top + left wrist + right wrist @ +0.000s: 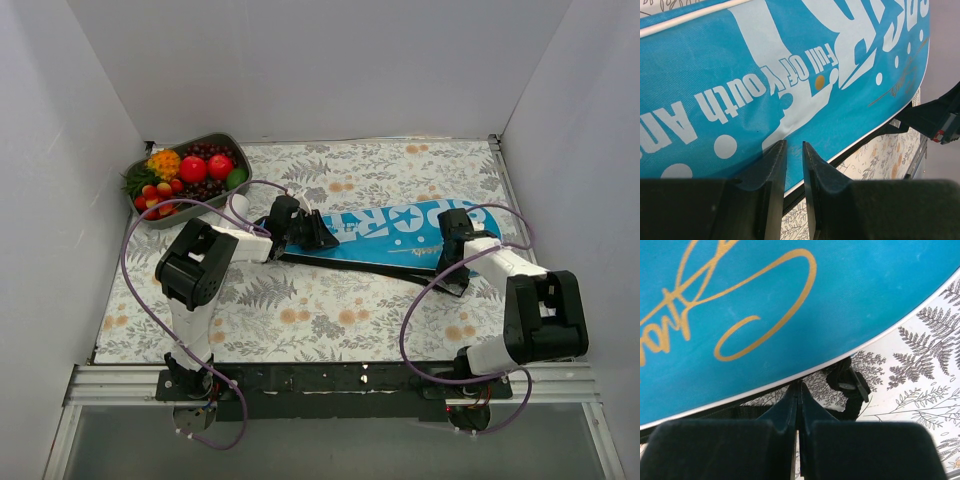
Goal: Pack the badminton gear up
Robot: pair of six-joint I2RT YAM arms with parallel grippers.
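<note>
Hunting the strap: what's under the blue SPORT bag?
A black strap pokes out beneath the bag's near edge, on the floral cloth; anything else underneath is hidden.

Blue bag (400, 235): big white "SPORT" across its top, seen from top cam. Left wrist cam: smaller white "Full OF Youth" on same bag, plus cut-off "An" at pic edge. Right wrist cam: gold handwritten script, cropped, not legible.

Grey fruit tray (200, 140) far-left on floral cloth (330, 310).
</note>
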